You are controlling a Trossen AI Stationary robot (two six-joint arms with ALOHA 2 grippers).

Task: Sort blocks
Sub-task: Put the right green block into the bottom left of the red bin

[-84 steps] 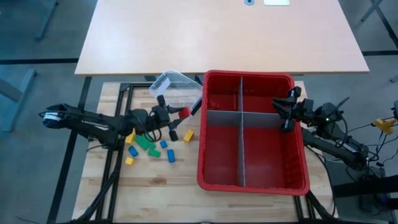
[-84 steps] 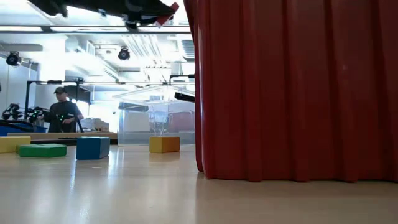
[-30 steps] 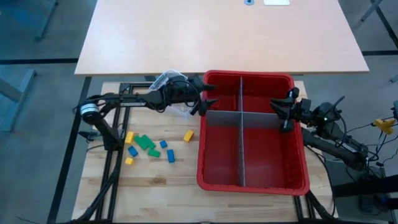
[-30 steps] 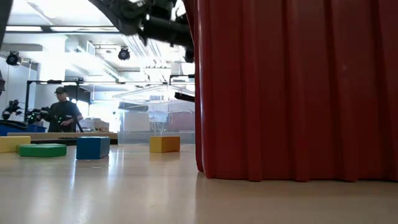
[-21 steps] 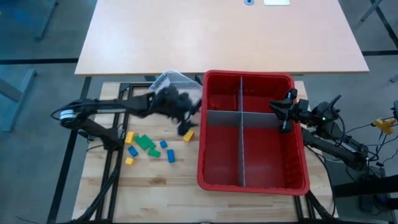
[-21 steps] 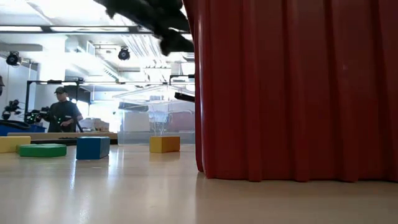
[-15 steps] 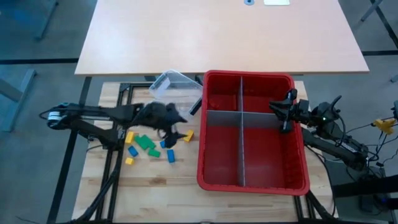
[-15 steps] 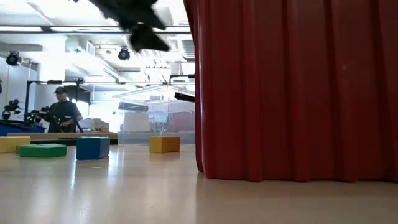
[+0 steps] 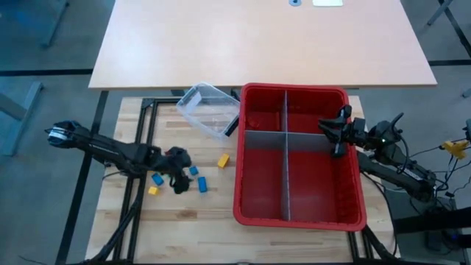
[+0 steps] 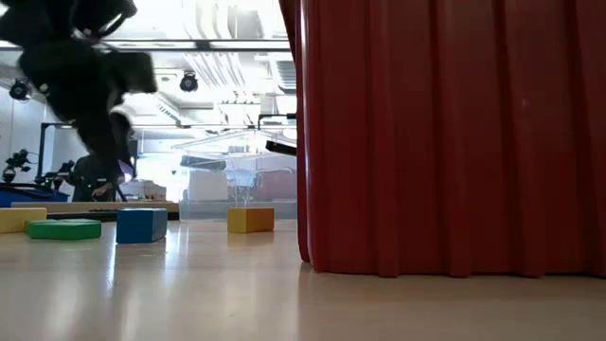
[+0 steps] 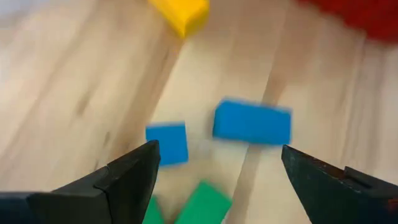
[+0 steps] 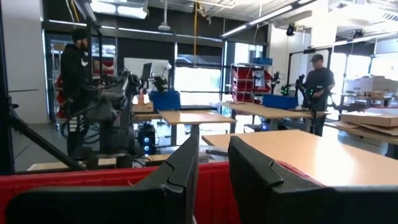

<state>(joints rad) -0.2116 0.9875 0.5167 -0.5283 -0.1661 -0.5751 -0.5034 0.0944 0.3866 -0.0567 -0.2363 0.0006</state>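
Wooden counter [image 9: 184,221] carries a red bin [image 9: 298,217] at its right side, split by grey dividers [image 9: 287,165] into compartments. A clear tub [image 9: 210,110] lies near the far edge, just left of the bin. The left arm reaches in from the left edge, and the left tool [image 9: 176,180] hangs over the loose blocks [image 9: 197,179] with its fingers [image 11: 134,180] spread wide apart and nothing between them. The right tool [image 9: 338,136] sits above the bin's right wall, fingers [image 12: 180,168] nearly together, gripping nothing visible. The blocks lie on the counter left of the bin: a yellow block [image 9: 223,160] nearest the bin, blue ones [image 11: 252,122] and a green one [image 11: 202,202] under the left tool, another yellow [image 9: 153,191] toward the near edge.
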